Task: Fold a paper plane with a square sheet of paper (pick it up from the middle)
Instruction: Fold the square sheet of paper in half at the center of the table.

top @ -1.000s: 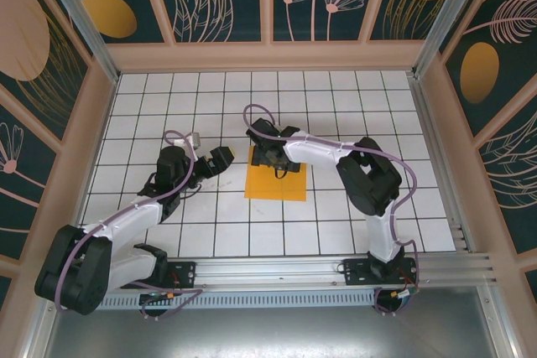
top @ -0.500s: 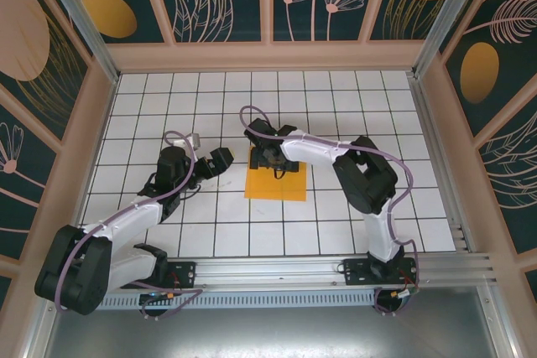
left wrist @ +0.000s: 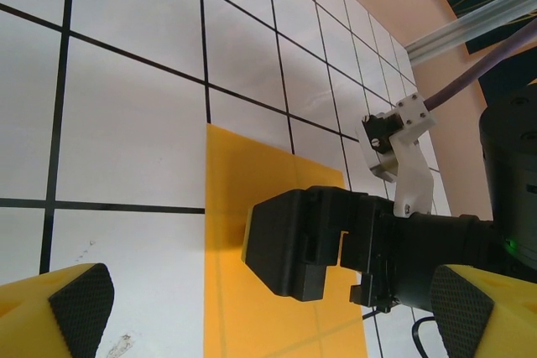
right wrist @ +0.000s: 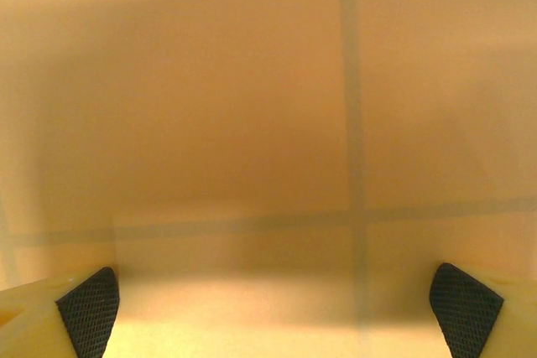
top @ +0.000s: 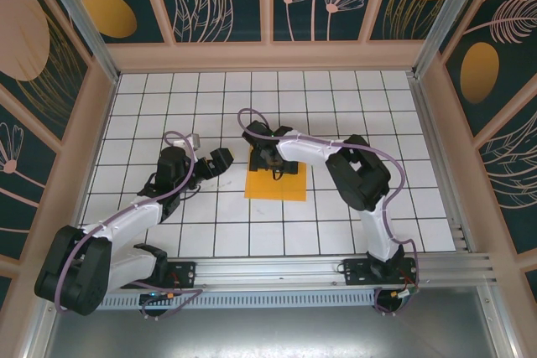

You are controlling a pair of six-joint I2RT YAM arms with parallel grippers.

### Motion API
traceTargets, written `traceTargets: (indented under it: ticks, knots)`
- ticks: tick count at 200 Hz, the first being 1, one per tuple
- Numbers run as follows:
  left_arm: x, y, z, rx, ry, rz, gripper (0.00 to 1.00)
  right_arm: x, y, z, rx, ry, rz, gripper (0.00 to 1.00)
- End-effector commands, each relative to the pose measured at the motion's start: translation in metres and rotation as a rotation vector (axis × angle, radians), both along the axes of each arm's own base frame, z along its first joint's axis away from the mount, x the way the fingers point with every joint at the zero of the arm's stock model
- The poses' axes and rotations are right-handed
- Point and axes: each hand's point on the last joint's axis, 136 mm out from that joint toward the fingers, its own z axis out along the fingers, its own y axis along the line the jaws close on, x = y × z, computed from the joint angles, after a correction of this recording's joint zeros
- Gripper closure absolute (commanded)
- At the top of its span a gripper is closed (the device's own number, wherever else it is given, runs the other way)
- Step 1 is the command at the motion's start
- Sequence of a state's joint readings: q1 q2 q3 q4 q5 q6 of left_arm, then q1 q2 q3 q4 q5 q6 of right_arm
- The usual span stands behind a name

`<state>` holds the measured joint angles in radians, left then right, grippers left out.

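Two claws, both gaping wide, nothing held. Sheet (top: pixel 277 188) flat on table (top: pixel 168 98), mid-grid, unfolded. Right gripper (top: pixel 270 160) low over sheet's far half, jaws straddling paper, looks set for middle pickup. Left gripper (top: pixel 216 160) waits near left edge, likely to assist.

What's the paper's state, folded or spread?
Spread flat: the paper lies as a full square with no crease visible.
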<state>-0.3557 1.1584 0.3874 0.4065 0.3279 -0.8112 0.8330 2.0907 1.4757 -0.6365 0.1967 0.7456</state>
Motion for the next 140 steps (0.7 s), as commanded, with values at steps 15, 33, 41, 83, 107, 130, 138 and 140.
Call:
traceTargets:
  ticks: [15, 33, 41, 83, 107, 130, 138, 140]
  knots:
    - [0.0024, -0.0012, 0.0106, 0.013, -0.038, -0.007, 0.01, -0.0346, -0.0162, -0.046, -0.036, 0.148, 0.003, 0.02]
    - [0.0025, -0.0012, 0.0106, 0.012, -0.038, -0.007, 0.01, -0.0333, -0.0172, -0.0454, -0.047, 0.142, 0.008, 0.04]
    - [0.0027, -0.0013, 0.0108, 0.012, -0.038, -0.007, 0.01, -0.0325, -0.0181, -0.045, -0.052, 0.138, 0.011, 0.05]
    - [0.0022, -0.0009, 0.0092, 0.013, -0.033, -0.005, 0.01, -0.03, -0.0179, -0.0431, -0.06, 0.127, 0.021, 0.09]
    - [0.0018, -0.0008, 0.0083, 0.014, -0.03, -0.005, 0.01, -0.0296, -0.0165, -0.0441, -0.055, 0.127, 0.022, 0.1]
    - [0.0012, -0.0007, 0.0072, 0.015, -0.027, -0.005, 0.01, -0.0295, -0.016, -0.0448, -0.054, 0.128, 0.026, 0.12]
    - [0.0016, -0.0004, 0.0075, 0.015, -0.027, -0.004, 0.01, -0.0296, -0.0157, -0.0444, -0.053, 0.129, 0.026, 0.12]
    - [0.0014, -0.0005, 0.0073, 0.015, -0.027, -0.005, 0.01, -0.0295, -0.0159, -0.0446, -0.054, 0.128, 0.026, 0.12]
